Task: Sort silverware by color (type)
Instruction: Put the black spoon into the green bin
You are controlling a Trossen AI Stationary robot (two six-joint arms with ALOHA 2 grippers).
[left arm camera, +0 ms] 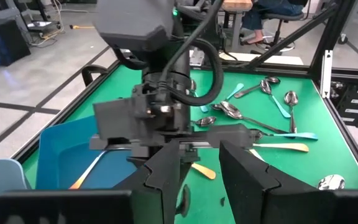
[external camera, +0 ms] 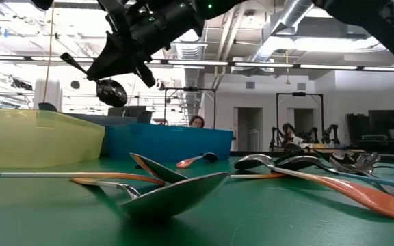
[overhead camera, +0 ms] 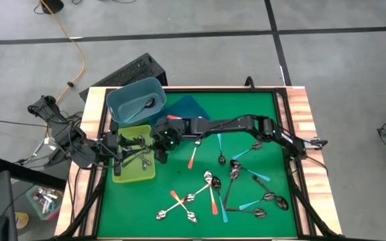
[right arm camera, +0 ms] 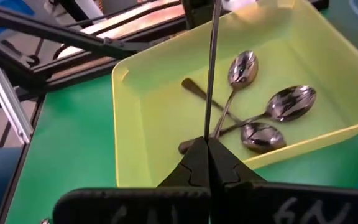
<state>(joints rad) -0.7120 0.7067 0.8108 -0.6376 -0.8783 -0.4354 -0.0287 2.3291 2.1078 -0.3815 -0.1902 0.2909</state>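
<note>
My right gripper (right arm camera: 209, 146) reaches in from the table's right and hovers over the yellow tray (right arm camera: 129, 124), shut on a dark-handled spoon (external camera: 111, 92). Three silver spoons (right arm camera: 272, 109) lie flat on the tray's floor. My left gripper (left arm camera: 199, 149) waits open at the tray's left side (overhead camera: 122, 152), with nothing between its fingers. Several loose spoons (overhead camera: 233, 181) with orange, teal and plain metal handles lie flat on the green mat toward the right and the near edge. My right gripper pinches the spoon's thin dark handle (right arm camera: 211, 127) between its two fingers. The handle runs straight on past the fingertips, in line with them. The fingers slant downward from the table's right. The spoon is lifted clear above the tray, its bowl (external camera: 111, 92) at the low end.
A light blue bin (overhead camera: 136, 100) holding a dark spoon stands behind the yellow tray. Beside it lies a dark blue tray (overhead camera: 189, 107) with an orange-handled spoon (overhead camera: 173, 118). Wooden borders (overhead camera: 299, 114) edge the mat. A person (external camera: 197, 121) sits far off in the room.
</note>
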